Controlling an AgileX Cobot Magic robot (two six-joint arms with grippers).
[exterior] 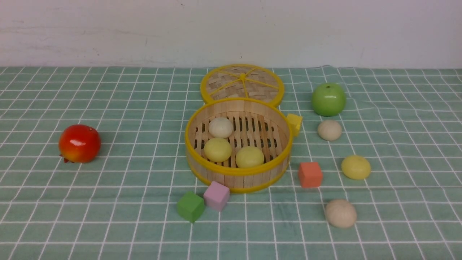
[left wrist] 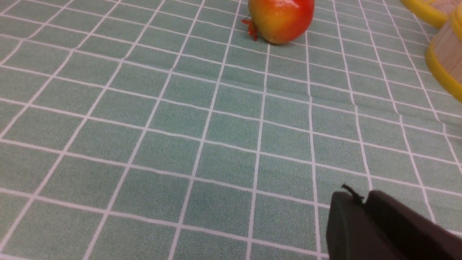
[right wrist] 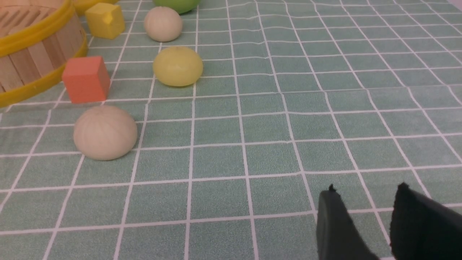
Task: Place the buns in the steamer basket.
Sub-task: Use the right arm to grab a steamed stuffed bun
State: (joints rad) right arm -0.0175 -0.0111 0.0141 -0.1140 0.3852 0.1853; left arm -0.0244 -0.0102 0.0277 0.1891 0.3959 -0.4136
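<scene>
The steamer basket (exterior: 238, 172) stands mid-table with three buns in it: an off-white bun (exterior: 220, 127) and two pale yellow buns (exterior: 217, 149) (exterior: 249, 156). Three more lie on the cloth to its right: an off-white bun (exterior: 329, 130) (right wrist: 163, 24), a yellow bun (exterior: 356, 167) (right wrist: 177, 66) and a beige bun (exterior: 340, 213) (right wrist: 105, 133). Neither arm shows in the front view. My right gripper (right wrist: 366, 191) hangs open and empty over bare cloth, well short of the beige bun. My left gripper (left wrist: 362, 196) is shut on nothing, with the basket's wall (left wrist: 445, 54) far off.
The woven lid (exterior: 242, 83) lies behind the basket. A green apple (exterior: 328, 99) sits at the back right, a red fruit (exterior: 79, 143) (left wrist: 280, 20) at the left. Around the basket are yellow (exterior: 295, 124), orange (exterior: 310, 174) (right wrist: 86, 78), pink (exterior: 216, 195) and green (exterior: 190, 206) cubes.
</scene>
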